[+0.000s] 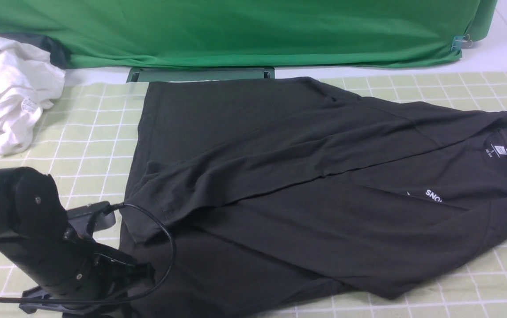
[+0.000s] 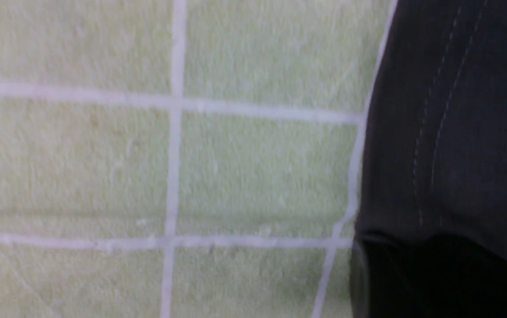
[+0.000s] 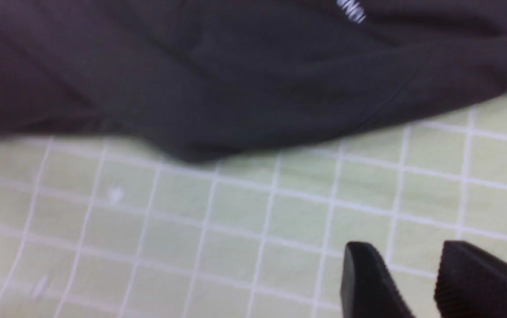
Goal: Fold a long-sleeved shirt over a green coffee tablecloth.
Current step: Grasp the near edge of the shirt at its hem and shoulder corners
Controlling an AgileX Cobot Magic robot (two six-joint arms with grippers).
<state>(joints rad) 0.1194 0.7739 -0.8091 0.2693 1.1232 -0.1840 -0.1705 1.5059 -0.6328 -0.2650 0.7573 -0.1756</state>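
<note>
The black long-sleeved shirt (image 1: 302, 176) lies spread on the green coffee tablecloth (image 1: 89, 132), collar to the right, with one sleeve folded across its body. White "SNO" lettering shows near its chest. My left gripper (image 1: 140, 271) sits at the shirt's near-left hem. In the left wrist view the stitched hem (image 2: 456, 110) runs over a dark finger (image 2: 358, 278) above the grid cloth (image 2: 103, 168); the jaws are lost in black. My right gripper (image 3: 401, 256) hovers open and empty over the tablecloth (image 3: 191, 229), short of the shirt's edge (image 3: 235, 66). It is outside the front view.
A crumpled white garment (image 1: 10, 88) lies at the far left. Plain deep green fabric (image 1: 235, 31) hangs along the back, clipped at the right (image 1: 461, 42), with a dark green base (image 1: 200, 74) under it. A black cable (image 1: 165, 238) loops over the shirt's hem.
</note>
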